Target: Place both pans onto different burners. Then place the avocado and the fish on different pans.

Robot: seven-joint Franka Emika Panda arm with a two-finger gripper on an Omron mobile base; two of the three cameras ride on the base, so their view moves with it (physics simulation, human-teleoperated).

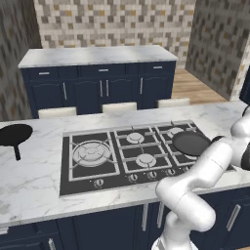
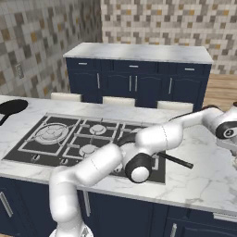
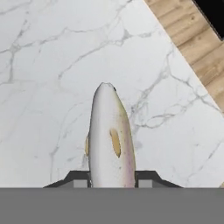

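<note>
Gripper [image 3: 112, 183] clamped on fish [image 3: 108, 135] over marble counter [image 3: 52, 65]; pans [image 1: 190, 142] [image 1: 14, 134] in base views.

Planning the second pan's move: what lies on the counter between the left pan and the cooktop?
Nothing. In the left base view, bare marble counter runs from the left pan to the cooktop edge.
</note>
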